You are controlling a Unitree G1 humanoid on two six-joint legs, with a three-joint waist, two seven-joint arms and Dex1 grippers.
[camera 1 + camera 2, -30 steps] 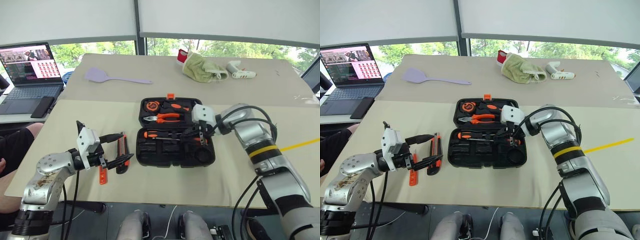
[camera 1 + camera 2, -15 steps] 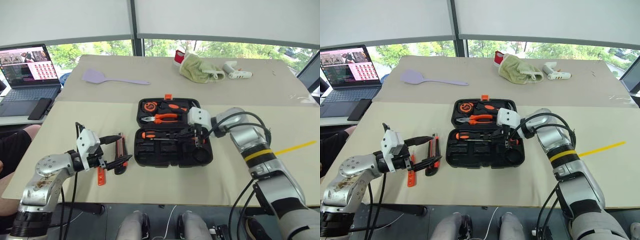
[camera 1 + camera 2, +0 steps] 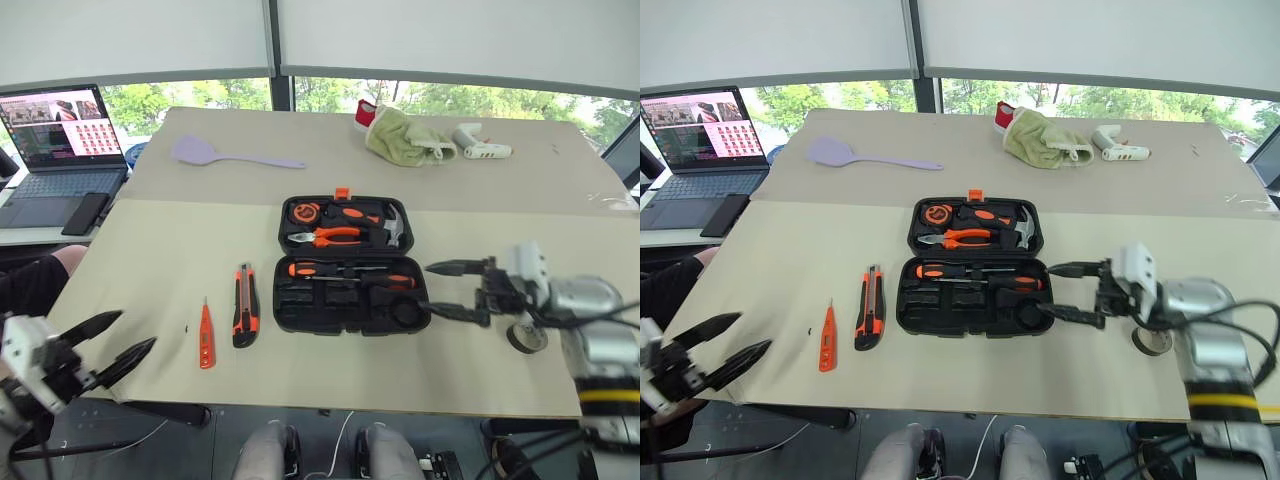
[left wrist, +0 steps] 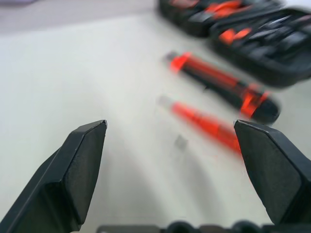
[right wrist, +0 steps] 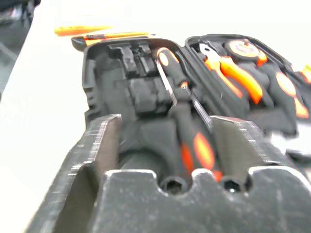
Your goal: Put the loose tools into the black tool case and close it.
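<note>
The black tool case (image 3: 345,327) lies open mid-table, with pliers, a hammer and a tape measure in its far half. Two orange-and-black screwdrivers (image 3: 330,269) (image 3: 388,282) lie in its near half. Left of it on the table are the utility knife (image 3: 245,318) and the slim orange tester pen (image 3: 205,336). A black tape roll (image 3: 527,338) sits right of the case. My right gripper (image 3: 437,289) hangs open and empty just off the case's right end, pointing at it. My left gripper (image 3: 135,332) is open and empty near the table's front left corner, well clear of the pen.
A lilac spatula (image 3: 215,154), a cloth (image 3: 400,135) and a white glue gun (image 3: 482,148) lie along the far side. A laptop (image 3: 60,140) and a phone (image 3: 85,213) sit on a side table at the left, near a person's knee (image 3: 35,280).
My right gripper opened and drew back to the right, out of the case, where a second screwdriver now lies. My left gripper pulled away from the knife to the front left corner.
</note>
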